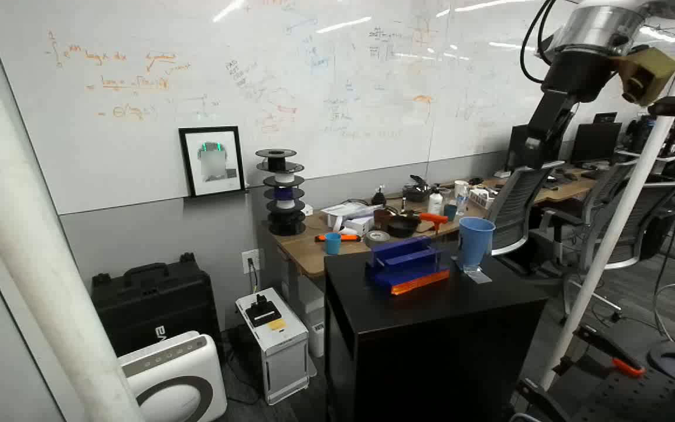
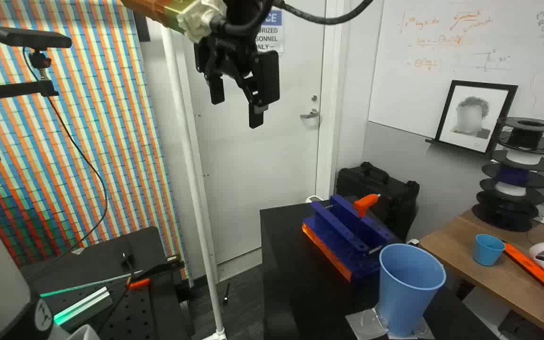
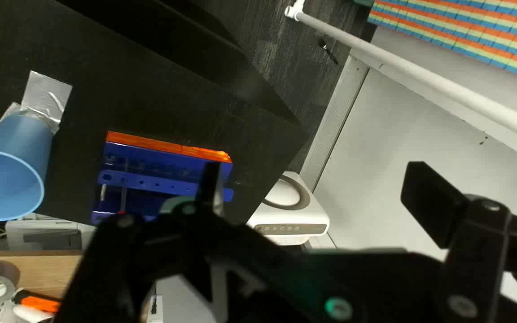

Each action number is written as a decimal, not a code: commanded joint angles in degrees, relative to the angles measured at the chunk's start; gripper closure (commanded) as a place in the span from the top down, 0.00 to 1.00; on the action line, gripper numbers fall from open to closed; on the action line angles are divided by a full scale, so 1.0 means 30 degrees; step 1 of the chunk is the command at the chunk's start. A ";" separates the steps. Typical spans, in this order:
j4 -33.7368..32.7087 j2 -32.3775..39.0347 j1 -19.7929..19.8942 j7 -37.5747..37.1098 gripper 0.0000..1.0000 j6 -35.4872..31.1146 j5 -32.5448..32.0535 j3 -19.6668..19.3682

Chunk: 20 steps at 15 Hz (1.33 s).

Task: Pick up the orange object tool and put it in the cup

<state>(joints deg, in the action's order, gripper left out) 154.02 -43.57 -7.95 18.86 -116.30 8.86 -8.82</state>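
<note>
Gripper [image 2: 236, 105]: jaws spread wide, nothing between them, hanging well above desk [image 2: 317, 302] height. I read this as approach, grasp not made yet.

Going out from the near end in an exterior view: cup [image 2: 406, 297] first. Light blue, tall, upright, silvery tape [image 3: 45, 96] at its foot (wrist view). Nothing shows in the part of its inside I can see.

Then the dark-blue rack [image 2: 347, 240], apart from the cup, between it and the desk's far edge; orange strip [image 2: 327, 253] faces the left-hand edge.

Then the target: orange tool [image 2: 365, 204] over the rack's rail nearest the right-hand edge. Next move, my call: come down over the handle, close on it, lift straight so it clears the rack, then over to the cup. Looks like a T-shaped handle, bright tip at one end, standing proud of the rack in both exterior views. What's below is hidden, and the gripper mostly blocks that spot in the wrist view; can't tell how it's seated.

Beyond the right-hand edge: wooden table [image 2: 456, 236] with small blue cup [image 2: 488, 249] and orange-and-black item [image 2: 534, 269]. Decoys, I'd say.
</note>
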 commanded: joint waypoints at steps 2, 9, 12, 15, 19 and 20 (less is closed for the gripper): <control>-0.0152 0.0000 0.0236 0.0132 1.00 0.0062 0.0165 0.0210; -0.0435 0.0184 0.0169 0.0230 1.00 0.0297 0.0085 0.0213; -0.2498 0.2591 0.0182 0.0629 1.00 0.0959 -0.0203 -0.0097; -0.4464 0.5332 0.1022 0.0723 1.00 0.0154 -0.0756 -0.0634; -0.7132 0.9638 0.2032 0.1255 1.00 -0.1169 -0.0545 -0.1392; -0.7739 1.0839 0.1665 0.1215 1.00 -0.1563 -0.0627 -0.1864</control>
<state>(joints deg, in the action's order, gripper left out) 138.58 -22.31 -2.74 21.17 -119.07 6.85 -12.70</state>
